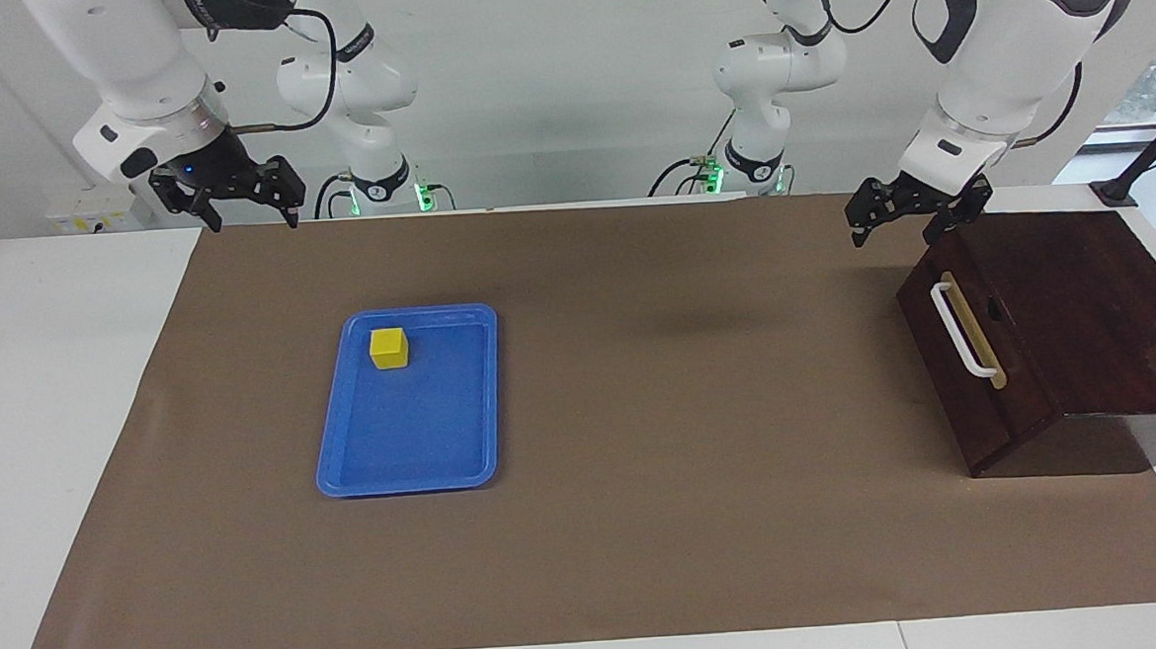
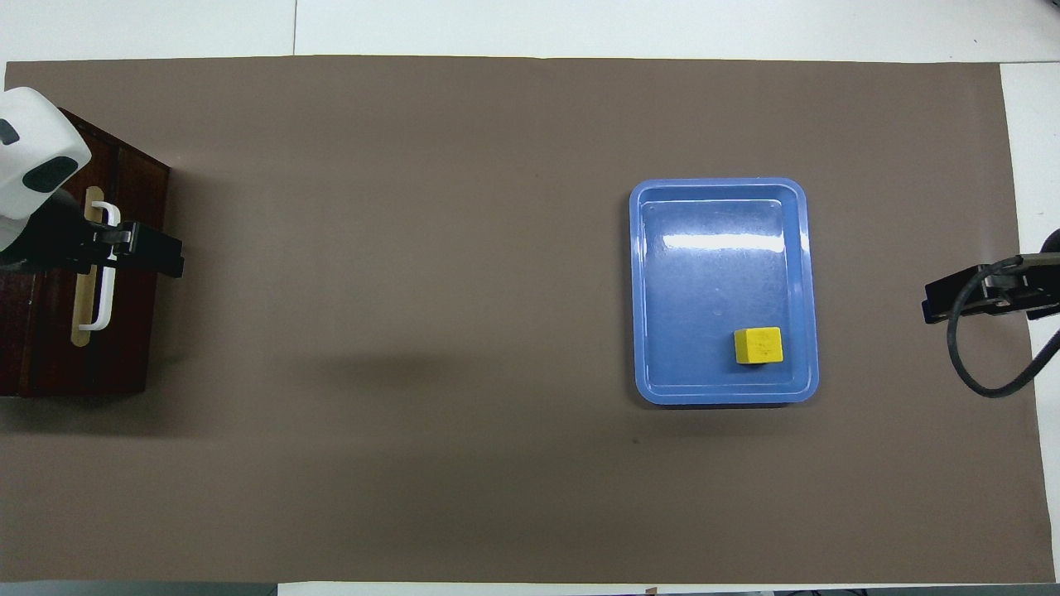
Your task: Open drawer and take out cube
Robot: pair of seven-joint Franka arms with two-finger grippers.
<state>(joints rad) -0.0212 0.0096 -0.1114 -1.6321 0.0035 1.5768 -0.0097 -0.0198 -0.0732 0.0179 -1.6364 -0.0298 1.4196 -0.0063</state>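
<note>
- Facing view: the drawer is shut. The left gripper hangs above its top edge nearest the robots, fingers apart and empty, apparently clear of the handle. The right gripper, also spread and empty, waits high, well apart from the drawer.
- Overhead view: the cube sits in the blue tray, well apart from the drawer, so the retrieval looks finished.

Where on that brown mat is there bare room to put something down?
The widest bare stretch of the brown mat runs between the blue tray and the drawer. Another bare band borders the tray away from the robots. The tray holds the yellow cube.
</note>
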